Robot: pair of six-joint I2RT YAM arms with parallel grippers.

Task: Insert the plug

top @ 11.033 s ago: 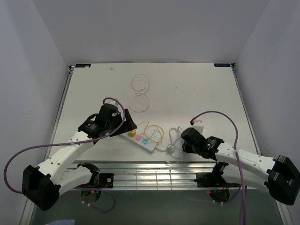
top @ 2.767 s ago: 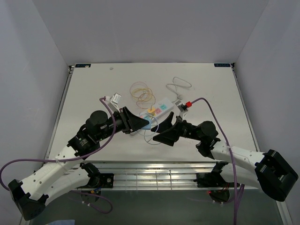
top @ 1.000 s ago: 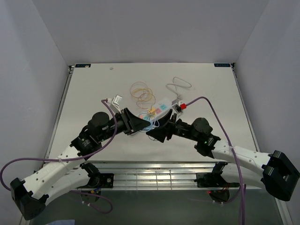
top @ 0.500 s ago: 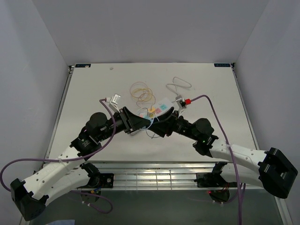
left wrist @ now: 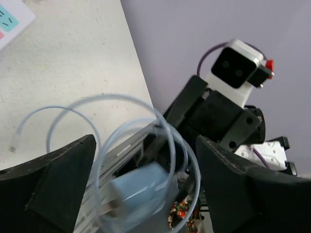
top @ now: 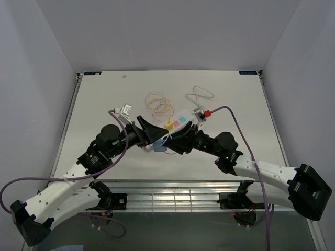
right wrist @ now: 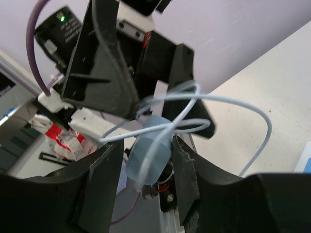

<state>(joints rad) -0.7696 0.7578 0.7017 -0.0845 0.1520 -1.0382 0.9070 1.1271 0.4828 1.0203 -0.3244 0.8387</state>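
Mid-table, just short of the power strip, the plug is in the air.
The right gripper is closing on it, likely so its prongs can be aimed at a socket; the left gripper is spread wide around it, with the cable left looping loose.

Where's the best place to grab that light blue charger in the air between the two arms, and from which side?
Take the charger by its rounded body, across its sides, coming from the end opposite the prongs. Those must stay clear for the power strip, and the cable loops close around it, so keep the jaws off that.
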